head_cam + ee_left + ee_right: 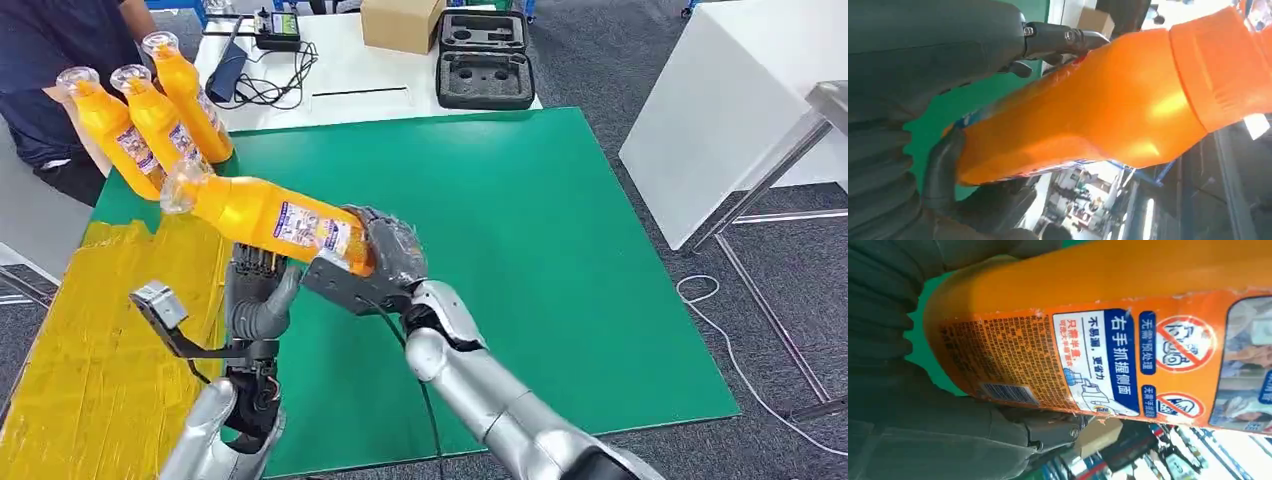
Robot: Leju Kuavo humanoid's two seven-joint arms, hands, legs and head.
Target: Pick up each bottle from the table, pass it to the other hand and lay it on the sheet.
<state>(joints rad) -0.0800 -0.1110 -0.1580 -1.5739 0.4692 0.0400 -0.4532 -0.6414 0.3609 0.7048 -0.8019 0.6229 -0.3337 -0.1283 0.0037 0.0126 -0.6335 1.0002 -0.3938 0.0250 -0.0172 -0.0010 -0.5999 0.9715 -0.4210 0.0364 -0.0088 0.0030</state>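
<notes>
An orange bottle (270, 215) with a printed label and a clear cap hangs sideways above the green mat (520, 250), cap toward the left. My right hand (385, 255) grips its base; the label (1098, 355) shows close up in the right wrist view against that hand (923, 440). My left hand (258, 295) is raised under the bottle's middle with its fingers upright. In the left wrist view the bottle (1098, 110) lies between the thumb (943, 165) and a straight finger (1058, 37) of this hand (923, 60). Three more orange bottles (160, 115) stand at the back left.
A yellow sheet (90, 340) covers the table's left part beside the green mat. A person in dark clothes (50, 60) sits at the far left corner. Behind the mat a white table (350, 75) carries a cardboard box (400, 22), a black case (485, 60) and cables (270, 85).
</notes>
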